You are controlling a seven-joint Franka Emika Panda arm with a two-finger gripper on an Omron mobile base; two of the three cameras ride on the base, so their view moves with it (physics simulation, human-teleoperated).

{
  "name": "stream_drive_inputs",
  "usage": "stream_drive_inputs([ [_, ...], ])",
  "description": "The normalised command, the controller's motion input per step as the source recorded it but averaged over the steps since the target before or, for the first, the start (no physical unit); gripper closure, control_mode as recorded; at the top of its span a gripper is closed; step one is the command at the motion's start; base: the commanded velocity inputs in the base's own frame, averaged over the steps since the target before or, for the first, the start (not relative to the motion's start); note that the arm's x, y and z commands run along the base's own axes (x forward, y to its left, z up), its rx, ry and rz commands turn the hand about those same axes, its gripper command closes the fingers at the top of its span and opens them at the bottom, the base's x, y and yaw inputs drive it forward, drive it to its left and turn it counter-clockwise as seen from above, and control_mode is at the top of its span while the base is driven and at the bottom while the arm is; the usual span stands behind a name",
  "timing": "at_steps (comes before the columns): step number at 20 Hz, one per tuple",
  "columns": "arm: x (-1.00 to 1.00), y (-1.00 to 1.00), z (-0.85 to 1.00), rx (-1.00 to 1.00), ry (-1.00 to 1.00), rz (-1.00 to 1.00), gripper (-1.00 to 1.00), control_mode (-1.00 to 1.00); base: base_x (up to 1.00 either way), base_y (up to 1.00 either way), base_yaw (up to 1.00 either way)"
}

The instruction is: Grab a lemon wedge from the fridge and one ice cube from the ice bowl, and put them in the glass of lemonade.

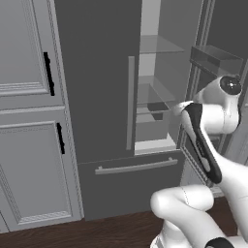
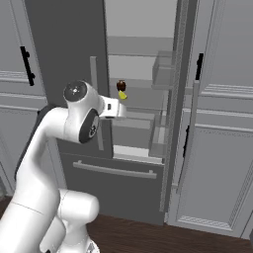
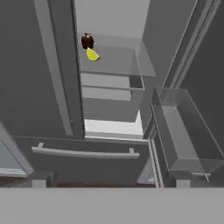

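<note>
Because the lemon wedge (image 3: pixel 92 54) lies touching a small dark brown jar (image 3: pixel 87 41) on a glass shelf (image 3: pixel 118 61) of the fridge (image 1: pixel 97 72), well ahead of the end effector, whose jaws stand wide and empty, a reach could knock the jar or push the wedge deeper. The wedge is tiny, bright yellow, pointed.

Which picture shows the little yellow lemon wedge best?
The hand view: the lemon wedge lies in plain sight on a fridge shelf, beside a brown jar. The right base view shows it smaller. In the left base view I can't pick it out.
</note>
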Motion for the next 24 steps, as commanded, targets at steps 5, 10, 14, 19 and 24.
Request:
stream_drive_inputs([
  [5, -0.07, 0.73, 0.06, 0.2, 0.0, 0.37, -1.0, -1.0, 0.0, 0.0, 0.0],
  [10, 0.03, 0.94, 0.24, -0.03, 0.0, -0.2, -1.0, -1.0, 0.0, 0.0, 0.0],
  [14, 0.57, 1.0, 0.0, -0.14, 0.03, -0.31, -1.0, -1.0, 0.0, 0.0, 0.0],
  [19, 0.99, 0.55, -0.01, -0.08, 0.09, -0.3, -1.0, -1.0, 0.0, 0.0, 0.0],
  [24, 1.0, -0.02, -0.13, 0.06, 0.03, -0.1, -1.0, -1.0, 0.0, 0.0, 0.0],
])
